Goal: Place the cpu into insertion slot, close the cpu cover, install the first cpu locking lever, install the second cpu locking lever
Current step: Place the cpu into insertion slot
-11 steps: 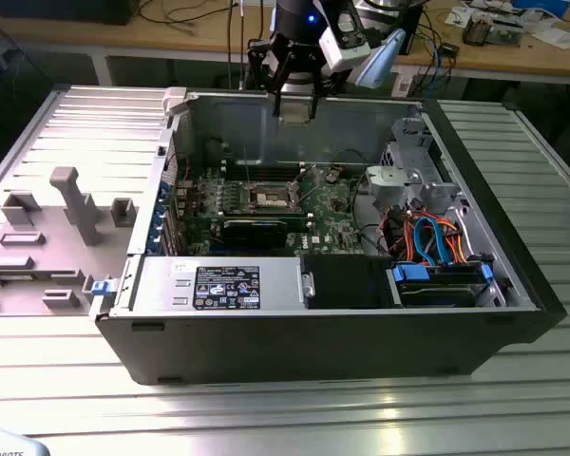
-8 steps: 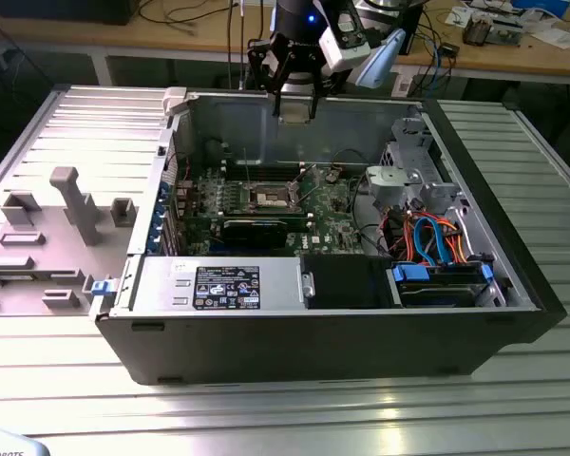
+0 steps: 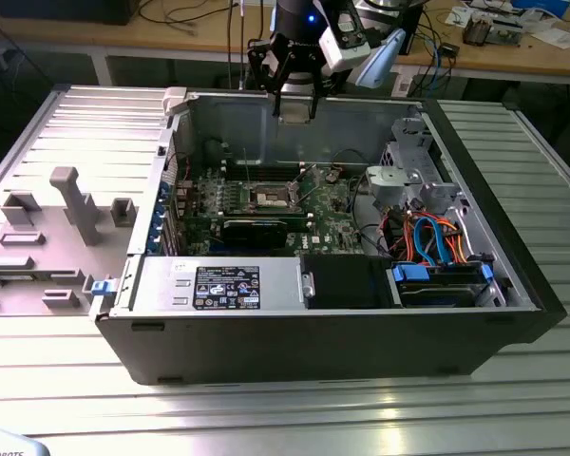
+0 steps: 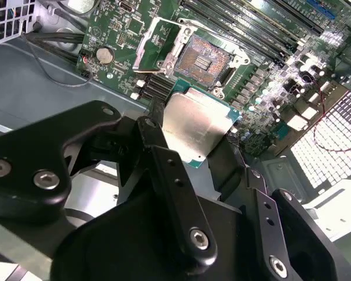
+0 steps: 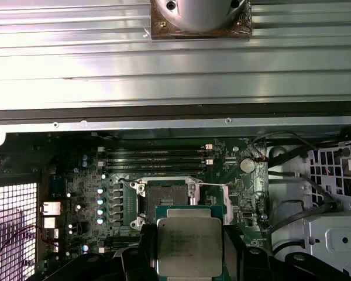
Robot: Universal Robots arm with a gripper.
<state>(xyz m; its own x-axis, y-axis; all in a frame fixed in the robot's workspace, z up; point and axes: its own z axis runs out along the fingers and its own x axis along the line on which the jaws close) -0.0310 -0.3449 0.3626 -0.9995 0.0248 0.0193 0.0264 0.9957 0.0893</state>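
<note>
My gripper [image 3: 295, 103] hangs above the back wall of the open computer case, shut on the cpu [image 4: 194, 130], a flat square chip with a silvery top. In both wrist views the black fingers [image 4: 164, 170] clamp the cpu [image 5: 189, 247] by two opposite edges. The insertion slot [image 3: 271, 198] lies below on the green board, uncovered, with its dark contact field [image 4: 202, 58] exposed. The cpu cover [image 4: 154, 42], a metal frame, stands flipped open beside the insertion slot [image 5: 164, 198]. The cpu is well above the slot and apart from it.
Memory slots [image 5: 155, 157] run along one side of the socket. A long black expansion card [image 3: 256, 228] lies in front of it in the exterior view. A drive cage [image 3: 408, 176] with orange and blue cables [image 3: 432, 242] fills the exterior view's right. The case walls [image 3: 266, 128] surround the board.
</note>
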